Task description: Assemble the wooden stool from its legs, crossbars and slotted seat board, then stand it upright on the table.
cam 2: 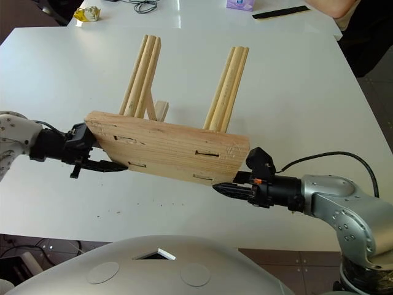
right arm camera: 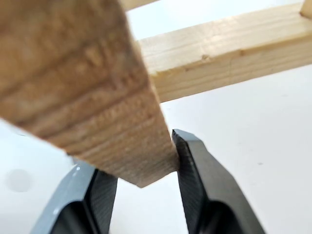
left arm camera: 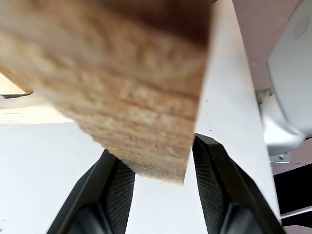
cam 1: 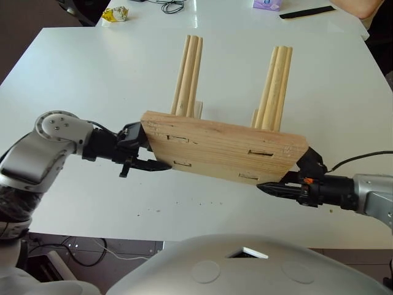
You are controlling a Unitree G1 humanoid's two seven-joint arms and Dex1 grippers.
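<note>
Left jaws clamped on seat board [cam 1: 221,147] left end, right jaws on right end. Board long axis runs jaws to jaws, held tilted above table [cam 1: 73,74]. Legs [cam 1: 189,67] point away from both; arms equally near.

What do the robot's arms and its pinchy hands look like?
The left arm and right arm are smooth silver-grey with round joints. The left gripper and right gripper are black, with pointed fingers and ribbed pads. A black cable loops over the right arm; a small orange mark sits near its gripper.
</note>
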